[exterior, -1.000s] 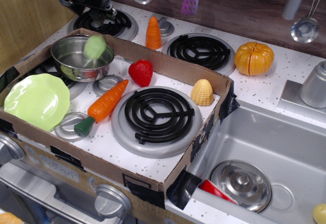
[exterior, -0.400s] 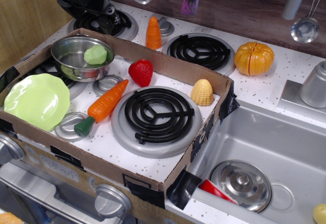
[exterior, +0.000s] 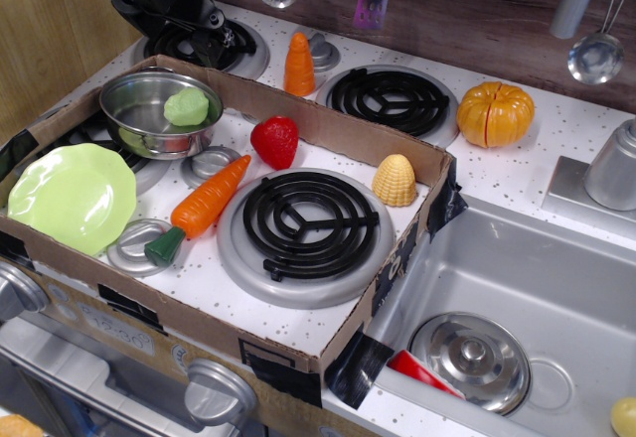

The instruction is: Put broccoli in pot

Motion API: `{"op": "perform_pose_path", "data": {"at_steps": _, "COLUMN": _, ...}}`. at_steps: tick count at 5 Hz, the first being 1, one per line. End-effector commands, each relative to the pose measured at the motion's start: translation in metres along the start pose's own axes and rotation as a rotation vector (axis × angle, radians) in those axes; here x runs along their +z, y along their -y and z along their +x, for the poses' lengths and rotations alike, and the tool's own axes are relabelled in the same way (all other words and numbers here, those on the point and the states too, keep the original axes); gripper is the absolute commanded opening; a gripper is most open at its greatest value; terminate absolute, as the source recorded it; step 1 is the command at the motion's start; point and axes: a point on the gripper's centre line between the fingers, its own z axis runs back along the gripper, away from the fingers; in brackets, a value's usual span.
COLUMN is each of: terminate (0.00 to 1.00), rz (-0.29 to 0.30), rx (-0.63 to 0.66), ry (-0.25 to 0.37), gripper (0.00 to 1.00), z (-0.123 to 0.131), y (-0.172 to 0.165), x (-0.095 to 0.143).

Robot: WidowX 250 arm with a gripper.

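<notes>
Broccoli (exterior: 186,106) lies inside the steel pot (exterior: 134,127), against its right wall. It looks light, rigid and slick; the bumpy head offers the likeliest hold. The gripper (exterior: 211,48) hangs behind, jaw state unreadable.

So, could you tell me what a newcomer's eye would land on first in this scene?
Probably the orange carrot lying diagonally in the cardboard tray, with the red strawberry just behind it. Next, the pale green broccoli sitting inside the shiny pot at the tray's back left, and the dark gripper raised behind it.
</notes>
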Motion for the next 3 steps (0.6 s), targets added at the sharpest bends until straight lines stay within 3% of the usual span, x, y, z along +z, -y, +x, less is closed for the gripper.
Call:
{"op": "perform_pose_path", "data": {"at_steps": 1, "terminate": 0.0, "rz": 0.032, "rx": -0.002, "ry": 0.076, "gripper": 1.0, "z": 0.021, "y": -0.0072, "x": 0.0252}}
{"op": "perform_pose_path", "data": {"at_steps": 2, "terminate": 0.0, "rz": 0.032, "rx": -0.002, "ry": 0.076, "gripper": 1.0, "z": 0.021, "y": -0.0072, "x": 0.0252}}
{"op": "perform_pose_path", "data": {"at_steps": 3, "terminate": 1.0, "rz": 0.032, "rx": -0.002, "ry": 0.076, "gripper": 1.0, "z": 0.021, "y": -0.0072, "x": 0.0252}}
